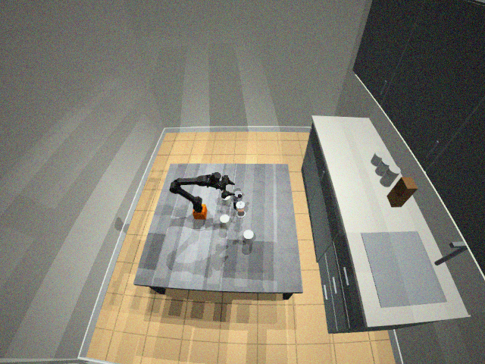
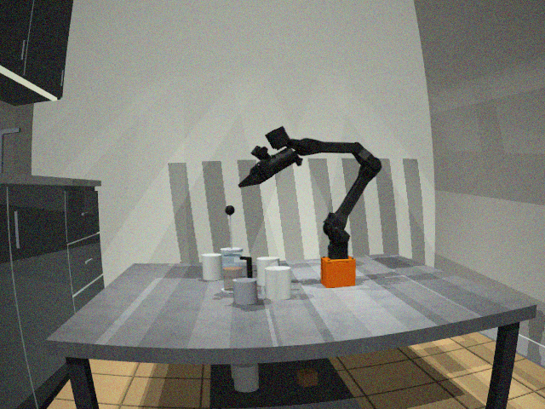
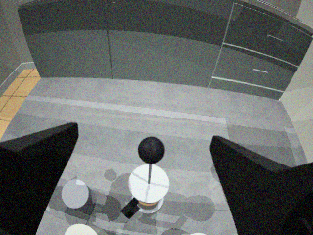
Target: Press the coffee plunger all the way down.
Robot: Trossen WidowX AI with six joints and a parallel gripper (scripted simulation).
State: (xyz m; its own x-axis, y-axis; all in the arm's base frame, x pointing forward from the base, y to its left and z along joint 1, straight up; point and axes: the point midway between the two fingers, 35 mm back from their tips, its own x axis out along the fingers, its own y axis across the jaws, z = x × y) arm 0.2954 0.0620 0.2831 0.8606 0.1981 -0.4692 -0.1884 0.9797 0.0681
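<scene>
— How is the black pincer (image 2: 244,182) set?
— It is spread wide with nothing between its fingers, held in the air above the press.
— Where is the glass coffee press (image 2: 232,268) found?
— Upright on the grey striped table (image 2: 352,308), among white cylindrical cups (image 2: 278,282), its black ball-topped plunger (image 2: 229,210) raised.
</scene>
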